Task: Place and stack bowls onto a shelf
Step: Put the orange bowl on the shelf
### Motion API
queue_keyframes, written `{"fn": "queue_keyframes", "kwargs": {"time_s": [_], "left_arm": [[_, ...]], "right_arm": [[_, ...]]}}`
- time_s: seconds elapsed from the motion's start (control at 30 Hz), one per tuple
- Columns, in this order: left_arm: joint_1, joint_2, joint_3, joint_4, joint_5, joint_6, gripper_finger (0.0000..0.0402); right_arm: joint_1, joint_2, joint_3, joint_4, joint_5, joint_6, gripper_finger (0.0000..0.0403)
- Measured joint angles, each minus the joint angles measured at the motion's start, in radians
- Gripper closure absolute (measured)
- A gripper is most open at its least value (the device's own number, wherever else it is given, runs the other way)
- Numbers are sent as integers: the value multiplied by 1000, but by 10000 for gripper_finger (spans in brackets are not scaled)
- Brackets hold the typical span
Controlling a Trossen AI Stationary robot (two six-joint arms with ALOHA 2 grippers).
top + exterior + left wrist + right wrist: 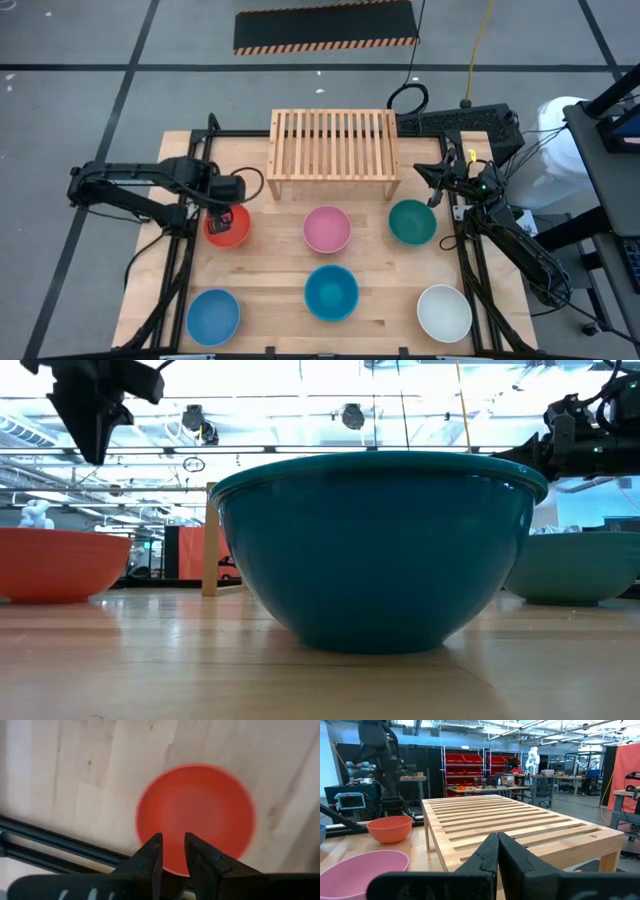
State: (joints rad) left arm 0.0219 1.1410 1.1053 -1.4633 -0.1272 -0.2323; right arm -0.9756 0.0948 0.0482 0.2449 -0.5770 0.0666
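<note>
My left gripper points straight down, open by a narrow gap. It hangs over the far-left part of the red bowl, well above its rim, and touches nothing. The red bowl stands on its base at the table's left. The pink bowl and the dark green bowl stand in the same row, in front of the slatted wooden shelf. Nearer the front stand the light blue, teal and white bowls. My right gripper is shut, level, beside the shelf's right end.
Black frame rails run along the table's left side and right side. Cables and a black box lie behind the shelf's right end. Bare wood lies between the two rows of bowls.
</note>
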Motion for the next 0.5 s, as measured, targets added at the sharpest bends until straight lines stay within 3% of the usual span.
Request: {"fn": "queue_keyframes", "kwargs": {"time_s": [0.5], "left_arm": [[99,-5,-244,211,-5,127,314]], "right_arm": [[0,0,0,86,0,-3,399]]}}
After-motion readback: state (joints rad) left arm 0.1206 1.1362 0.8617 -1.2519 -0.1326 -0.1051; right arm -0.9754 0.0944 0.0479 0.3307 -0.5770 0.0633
